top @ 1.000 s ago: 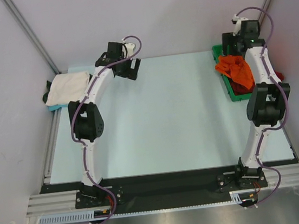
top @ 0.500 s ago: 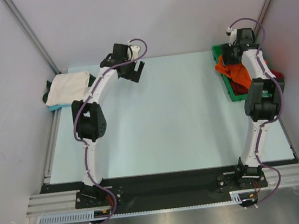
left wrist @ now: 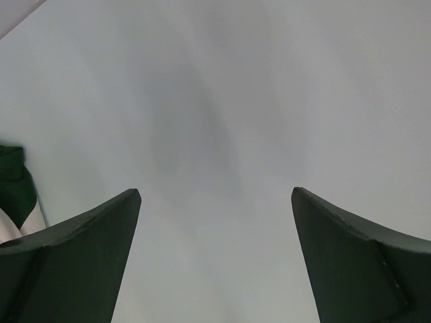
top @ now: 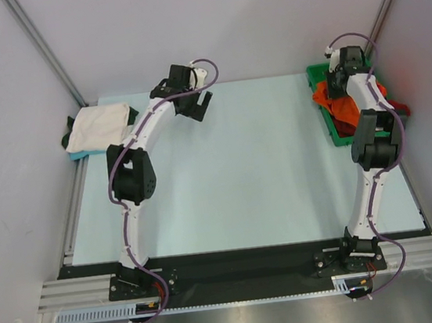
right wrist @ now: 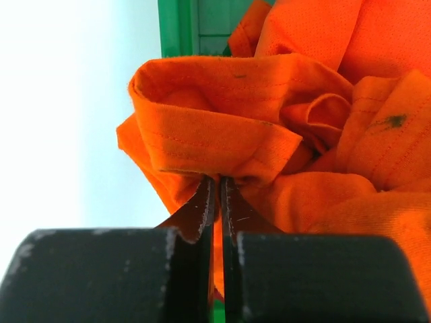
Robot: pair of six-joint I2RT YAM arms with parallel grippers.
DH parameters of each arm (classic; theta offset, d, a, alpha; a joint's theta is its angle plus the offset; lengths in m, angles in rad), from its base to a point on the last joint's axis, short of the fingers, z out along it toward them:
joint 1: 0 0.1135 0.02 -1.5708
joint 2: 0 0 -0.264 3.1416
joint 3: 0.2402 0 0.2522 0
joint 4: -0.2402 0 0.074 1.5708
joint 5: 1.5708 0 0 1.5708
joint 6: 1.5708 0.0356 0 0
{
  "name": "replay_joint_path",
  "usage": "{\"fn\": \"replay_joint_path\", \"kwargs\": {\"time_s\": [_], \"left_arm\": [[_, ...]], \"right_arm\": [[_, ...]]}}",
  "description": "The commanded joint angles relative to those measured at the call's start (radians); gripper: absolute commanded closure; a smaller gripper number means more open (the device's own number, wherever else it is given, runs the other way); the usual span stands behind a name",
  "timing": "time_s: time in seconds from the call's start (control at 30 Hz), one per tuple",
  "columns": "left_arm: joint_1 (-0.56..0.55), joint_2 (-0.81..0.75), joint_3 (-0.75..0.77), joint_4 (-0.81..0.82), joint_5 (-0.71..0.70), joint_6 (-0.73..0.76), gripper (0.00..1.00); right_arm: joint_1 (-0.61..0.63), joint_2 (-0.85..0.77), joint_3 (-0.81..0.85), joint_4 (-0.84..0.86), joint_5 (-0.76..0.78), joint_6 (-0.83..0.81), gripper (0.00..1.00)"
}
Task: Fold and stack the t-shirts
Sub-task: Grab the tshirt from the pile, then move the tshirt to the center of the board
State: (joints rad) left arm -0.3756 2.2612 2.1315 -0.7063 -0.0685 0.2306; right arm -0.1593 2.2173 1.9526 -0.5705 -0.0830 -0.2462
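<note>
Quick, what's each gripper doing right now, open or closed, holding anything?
Left gripper: open, holding nothing.
Right gripper: closed, pinching a fold of the orange t-shirt.

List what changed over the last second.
The right pincer moved down to the green bin. It is now shut on a fold of an orange t-shirt. The left pincer, open and empty, barely moved. The white t-shirt and the bin stayed put.
</note>
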Motion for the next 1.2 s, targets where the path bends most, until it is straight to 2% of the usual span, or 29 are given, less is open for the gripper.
{"fn": "replay_joint_path", "kwargs": {"time_s": [0.0,0.2,0.33,0.5,0.57,0.6,0.63,0.7,0.8,0.93,0.97,1.0,1.03,1.07,1.17], "left_arm": [[-0.011,-0.052,-0.005,0.013,-0.037,0.024,0.00],[0.000,-0.112,-0.038,0.037,-0.056,0.013,0.00],[0.017,-0.181,-0.138,0.048,-0.082,0.019,0.00],[0.079,-0.368,-0.343,0.071,-0.080,-0.033,0.00],[0.105,-0.449,-0.473,0.105,-0.045,-0.046,0.00],[0.127,-0.483,-0.520,0.131,-0.045,-0.045,0.00],[0.136,-0.558,-0.606,0.174,-0.051,-0.040,0.00],[0.147,-0.626,-0.678,0.212,-0.083,-0.007,0.00],[0.145,-0.745,-0.794,0.264,-0.093,0.035,0.00],[0.145,-0.854,-0.883,0.278,-0.100,0.039,0.00],[0.145,-0.882,-0.889,0.260,-0.099,0.038,0.00],[0.145,-0.896,-0.895,0.254,-0.087,0.041,0.00],[0.145,-0.905,-0.906,0.248,-0.083,0.055,0.00],[0.147,-0.914,-0.910,0.237,-0.082,0.065,0.00],[0.145,-0.934,-0.930,0.235,-0.082,0.095,0.00]], "right_arm": [[-0.003,-0.090,0.016,0.024,0.025,-0.013,1.00],[0.038,-0.309,-0.032,0.026,0.032,-0.071,1.00],[0.115,-0.465,-0.092,0.024,0.057,-0.143,1.00],[0.335,-0.652,-0.188,-0.032,0.123,-0.229,1.00],[0.417,-0.720,-0.184,-0.067,0.137,-0.266,1.00],[0.516,-0.740,-0.182,-0.087,0.150,-0.280,1.00],[0.558,-0.769,-0.170,-0.089,0.182,-0.291,1.00],[0.662,-0.789,-0.143,-0.095,0.210,-0.292,1.00],[0.692,-0.786,-0.086,-0.100,0.218,-0.228,1.00],[0.603,-0.749,-0.174,-0.020,0.184,-0.136,1.00],[0.584,-0.713,-0.234,-0.002,0.177,-0.114,0.84],[0.572,-0.693,-0.259,0.023,0.184,-0.091,0.45],[0.557,-0.676,-0.274,0.026,0.184,-0.081,0.36],[0.550,-0.659,-0.285,0.021,0.177,-0.074,0.32],[0.558,-0.682,-0.325,-0.014,0.063,-0.120,0.29]]}}
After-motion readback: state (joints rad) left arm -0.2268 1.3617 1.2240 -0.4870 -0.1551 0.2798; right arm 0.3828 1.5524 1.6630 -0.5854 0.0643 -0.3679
